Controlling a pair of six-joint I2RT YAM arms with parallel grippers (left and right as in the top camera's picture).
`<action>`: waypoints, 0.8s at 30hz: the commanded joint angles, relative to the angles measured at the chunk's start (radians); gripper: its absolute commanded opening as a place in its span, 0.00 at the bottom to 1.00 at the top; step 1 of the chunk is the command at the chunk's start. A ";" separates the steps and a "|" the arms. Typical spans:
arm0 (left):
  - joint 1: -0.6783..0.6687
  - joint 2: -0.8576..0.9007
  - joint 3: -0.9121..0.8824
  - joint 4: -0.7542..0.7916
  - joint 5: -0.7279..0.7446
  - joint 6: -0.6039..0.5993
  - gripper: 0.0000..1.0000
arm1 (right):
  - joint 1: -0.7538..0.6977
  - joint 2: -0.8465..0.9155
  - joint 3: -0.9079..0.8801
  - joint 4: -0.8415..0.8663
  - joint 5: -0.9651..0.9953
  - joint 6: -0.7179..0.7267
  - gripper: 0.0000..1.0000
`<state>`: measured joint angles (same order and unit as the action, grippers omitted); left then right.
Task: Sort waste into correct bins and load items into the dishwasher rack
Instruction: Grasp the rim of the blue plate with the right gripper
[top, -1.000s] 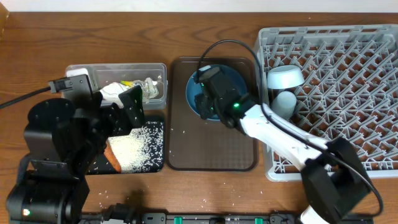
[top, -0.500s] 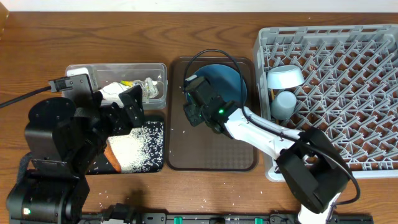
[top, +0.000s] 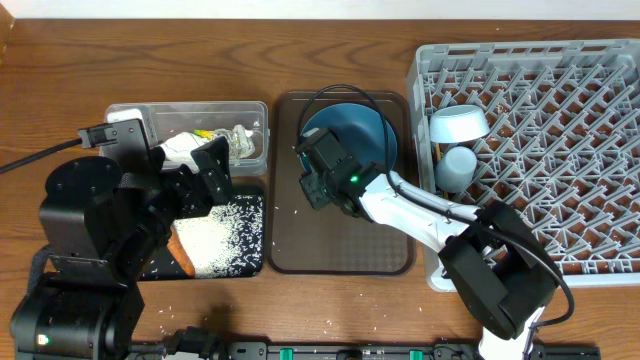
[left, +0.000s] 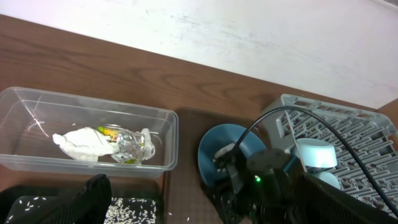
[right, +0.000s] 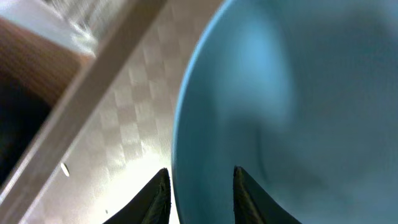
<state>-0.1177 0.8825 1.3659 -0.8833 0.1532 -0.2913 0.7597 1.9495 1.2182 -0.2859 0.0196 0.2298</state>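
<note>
The dark-blue plate (top: 365, 135) lies on the back of the brown serving tray (top: 340, 240). It also shows in the left wrist view (left: 214, 149) and fills the right wrist view (right: 298, 93). My right gripper (top: 318, 182) is at the plate's left rim, its fingers (right: 199, 193) straddling the rim and still partly open. My left gripper (top: 205, 175) is open and empty (left: 205, 190) above the black tray (top: 255, 265), which holds rice (top: 225, 235) and a carrot (top: 183, 252). The clear tub (top: 130, 118) holds white paper (left: 81, 142), foil (left: 127, 144) and a yellow-green packet (left: 112, 130).
The grey rack (top: 540, 150) at the right holds a pale-blue bowl (top: 458, 125) and a light-blue cup (top: 458, 165) in its left part. Loose rice grains lie on the table near the black tray and on the brown tray.
My right gripper moved down to the plate's left rim. The left arm has not moved.
</note>
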 joint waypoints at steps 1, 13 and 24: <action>0.004 -0.002 0.000 0.001 -0.008 -0.001 0.95 | 0.006 0.015 0.011 -0.022 0.011 0.000 0.33; 0.004 -0.002 0.000 0.001 -0.008 -0.001 0.95 | 0.005 0.015 0.011 0.047 0.036 -0.021 0.33; 0.004 -0.002 0.000 0.001 -0.008 -0.001 0.95 | 0.008 0.015 0.011 -0.002 0.036 -0.022 0.23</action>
<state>-0.1177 0.8825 1.3659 -0.8833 0.1532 -0.2909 0.7601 1.9499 1.2182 -0.2825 0.0422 0.2165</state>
